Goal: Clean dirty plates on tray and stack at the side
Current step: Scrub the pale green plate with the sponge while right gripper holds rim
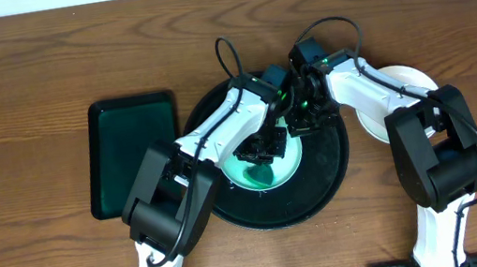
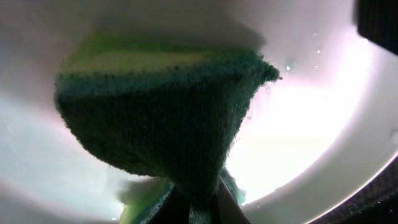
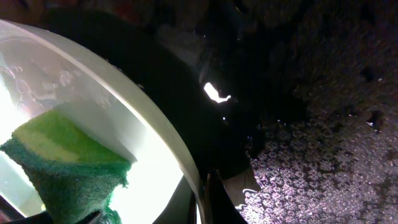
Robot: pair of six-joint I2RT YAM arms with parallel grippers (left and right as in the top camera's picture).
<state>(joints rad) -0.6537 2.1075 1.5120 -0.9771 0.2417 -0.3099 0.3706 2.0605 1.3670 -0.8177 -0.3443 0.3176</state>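
Observation:
A pale mint plate (image 1: 268, 172) lies on the round black tray (image 1: 322, 187). My left gripper (image 1: 259, 146) is shut on a green-and-yellow sponge (image 2: 168, 118) and presses it onto the plate's inside (image 2: 298, 124). My right gripper (image 1: 299, 124) is shut on the plate's rim (image 3: 168, 143) at its far right edge; one finger is inside the rim, one outside over the wet tray (image 3: 323, 124). The sponge also shows in the right wrist view (image 3: 68, 162). Another white plate (image 1: 398, 91), partly hidden by the right arm, lies on the table right of the tray.
A rectangular dark green tray (image 1: 133, 154) lies left of the black tray. The wooden table (image 1: 16, 100) extends around. Both arms cross over the black tray's far half.

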